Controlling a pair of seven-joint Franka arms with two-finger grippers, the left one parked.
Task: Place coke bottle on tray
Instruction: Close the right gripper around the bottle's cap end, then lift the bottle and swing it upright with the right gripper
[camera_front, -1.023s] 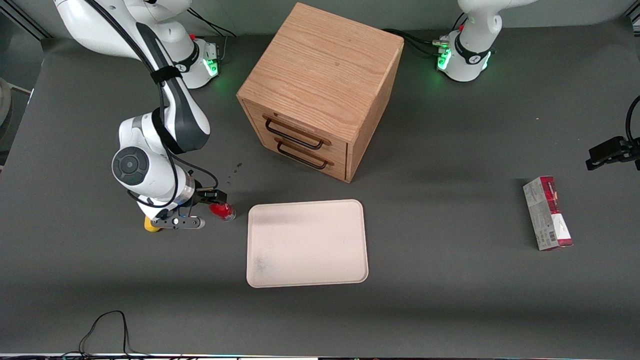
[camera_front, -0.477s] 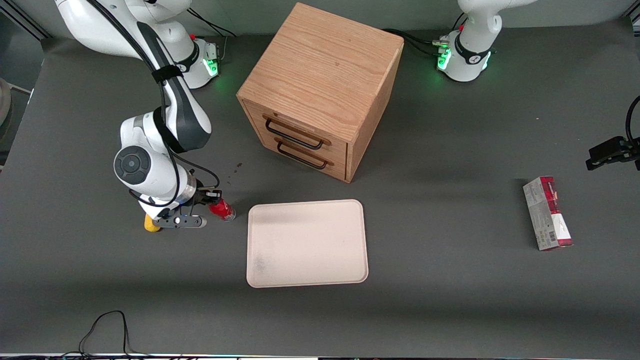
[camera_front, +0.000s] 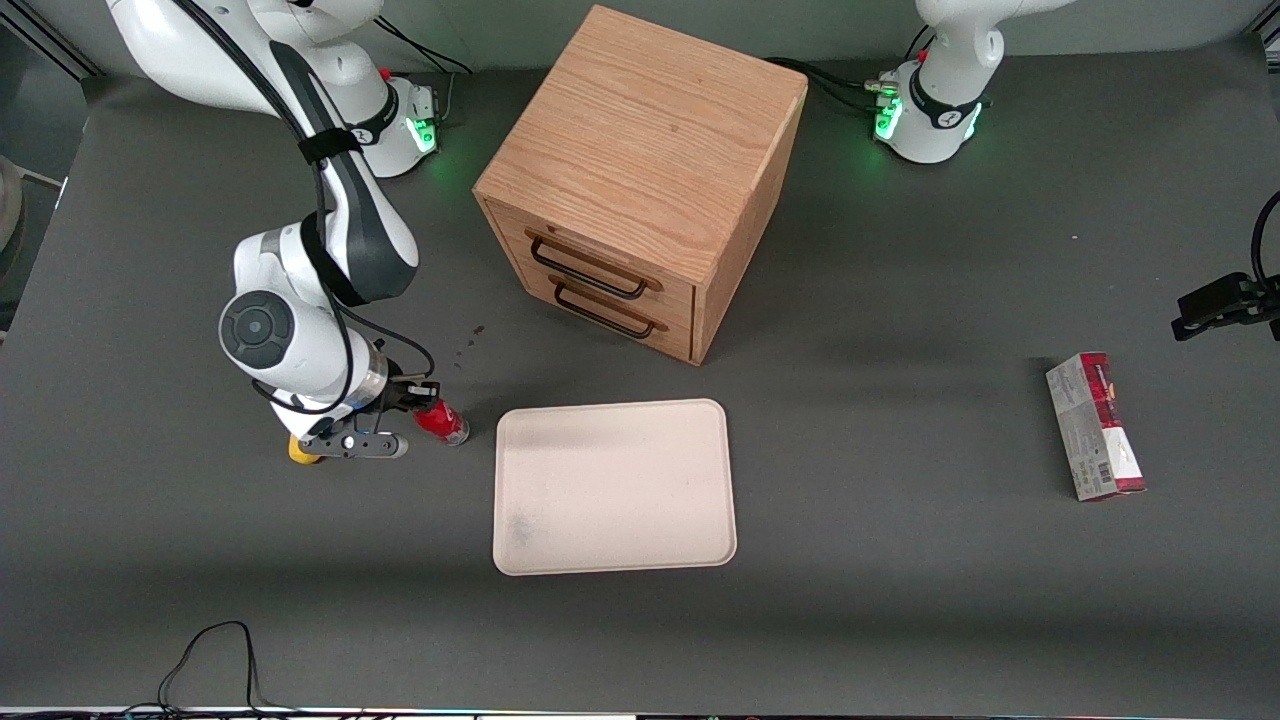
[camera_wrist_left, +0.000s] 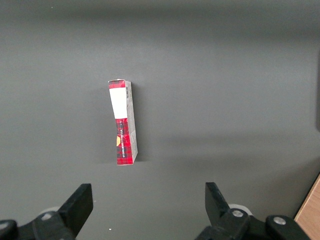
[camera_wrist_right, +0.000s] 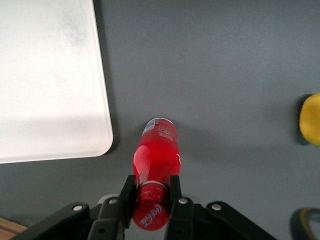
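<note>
The coke bottle (camera_front: 440, 421), small, glossy red with a clear base, is beside the corner of the tray that lies toward the working arm's end and farther from the front camera. My right gripper (camera_front: 418, 404) is shut on the bottle's red cap. In the right wrist view the fingers (camera_wrist_right: 129, 189) press both sides of the cap, the gripper (camera_wrist_right: 151, 192) is centred on it, and the bottle body (camera_wrist_right: 156, 150) points away toward the table. The cream-beige tray (camera_front: 613, 487) lies flat with nothing on it. Its rounded corner (camera_wrist_right: 95, 135) lies beside the bottle.
A yellow lump (camera_front: 300, 452) lies under the wrist, toward the working arm's end from the bottle, and shows in the right wrist view (camera_wrist_right: 311, 120). The wooden drawer cabinet (camera_front: 640, 180) stands farther from the front camera than the tray. A red-and-grey carton (camera_front: 1095, 425) lies toward the parked arm's end.
The wrist and gripper are in about the same place, and so is the bottle. The tray has not moved.
</note>
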